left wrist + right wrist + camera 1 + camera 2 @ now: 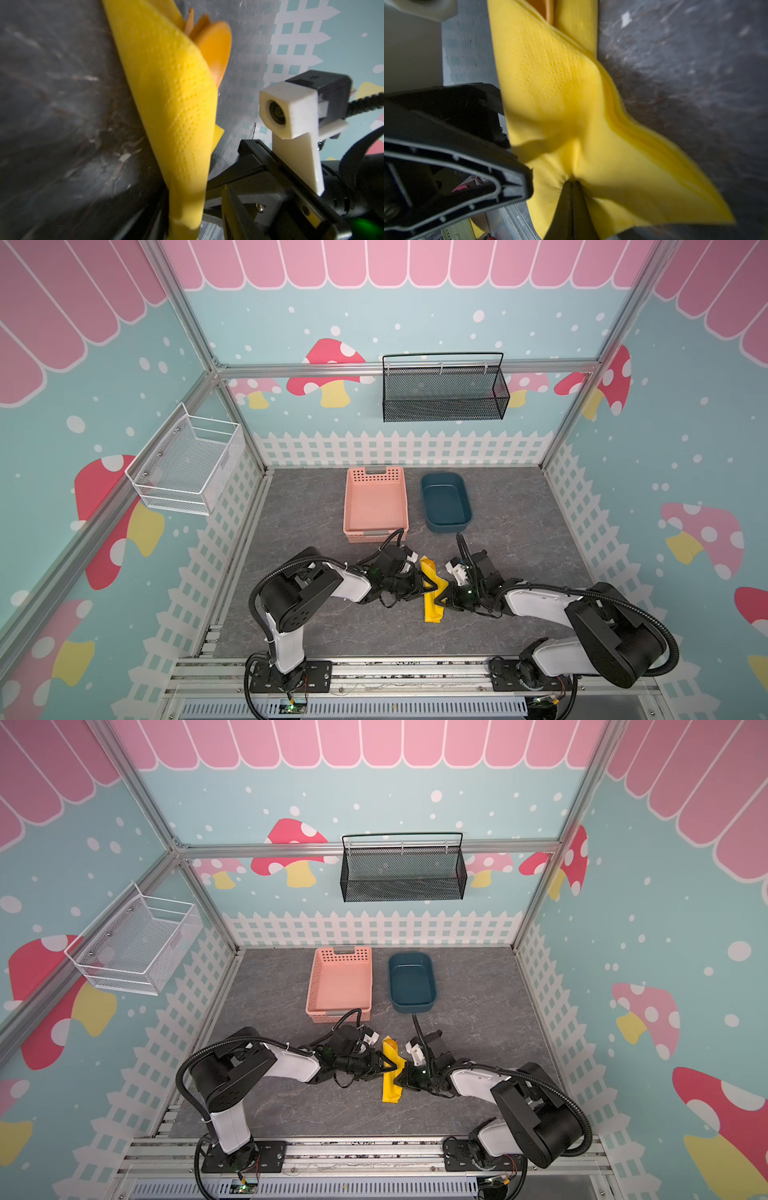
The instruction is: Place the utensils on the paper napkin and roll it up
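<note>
The paper napkin [433, 601] [392, 1085] is a long bright yellow roll lying front to back on the grey table between my two grippers. The utensils are wrapped inside. Only an orange spoon bowl and tips [216, 47] poke out of its far end, and an orange sliver [548, 8] shows in the right wrist view. My left gripper [428, 587] [386, 1065] reaches in from the left, jaws partly apart, closing round the roll [176, 104]. My right gripper [444, 596] [400, 1075] [572, 182] is shut, pinching a fold of the napkin [560, 83] from the right.
A pink basket [376, 479] and a dark blue tub [469, 514] stand just behind the grippers. A black mesh basket [444, 406] hangs on the back wall and a white wire basket [187, 472] on the left wall. Aluminium rails run along the table's front edge.
</note>
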